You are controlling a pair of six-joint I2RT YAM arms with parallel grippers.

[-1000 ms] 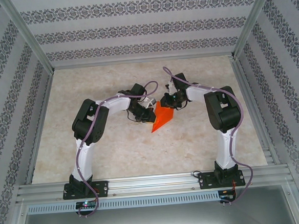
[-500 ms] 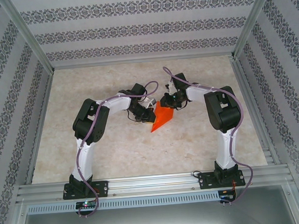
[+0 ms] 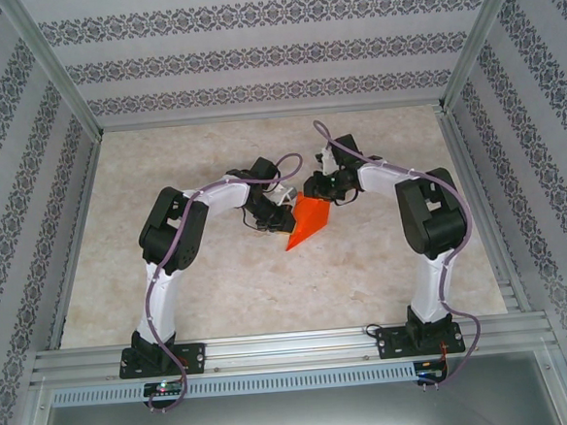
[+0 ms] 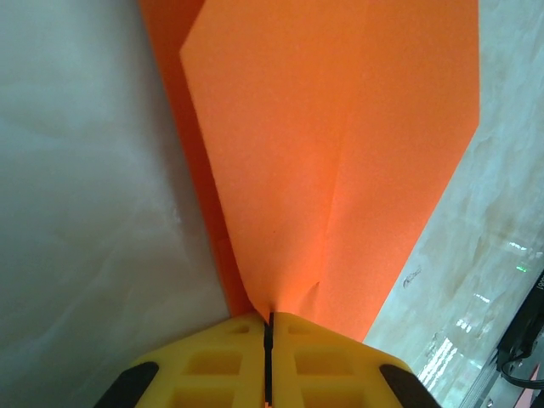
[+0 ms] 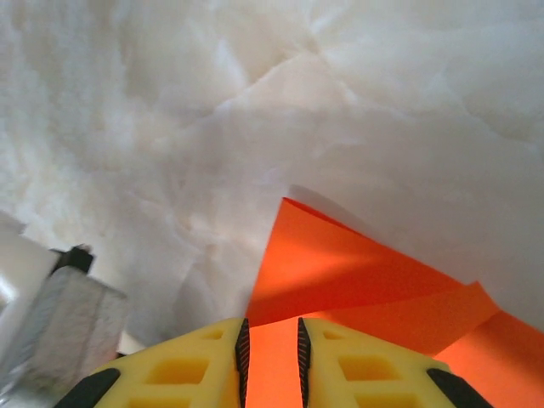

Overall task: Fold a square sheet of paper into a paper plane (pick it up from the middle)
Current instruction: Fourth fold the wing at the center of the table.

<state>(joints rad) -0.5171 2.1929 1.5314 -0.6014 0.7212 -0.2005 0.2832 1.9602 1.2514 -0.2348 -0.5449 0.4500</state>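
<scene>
Where the two arms meet, about the middle of the counter (image 3: 200, 277), we see the paper plane (image 3: 304, 226) as a small bright orange-red wedge. Its narrow tip points toward the near edge and a little toward the left one, and its wide end lies toward the far edge. The paper is plain and unmarked.

From the left wrist, the left fingers (image 4: 221, 361) are pressed together, with only a thin dark slit between them. The paper plane (image 4: 340, 153) comes straight out of that slit, so they are clamped on its edge. It spreads from there into a broad flap with a soft crease running up from the pinch, and a darker orange layer shows along its left side.

From the right wrist, the right fingers (image 5: 187, 365) stand a little apart, and orange shows in the narrow gap between them. We cannot tell whether they press on the paper. Beyond them the paper plane (image 5: 340, 272) shows overlapping folded layers, one shaded flap rising to a sharp corner against the pale counter.
</scene>
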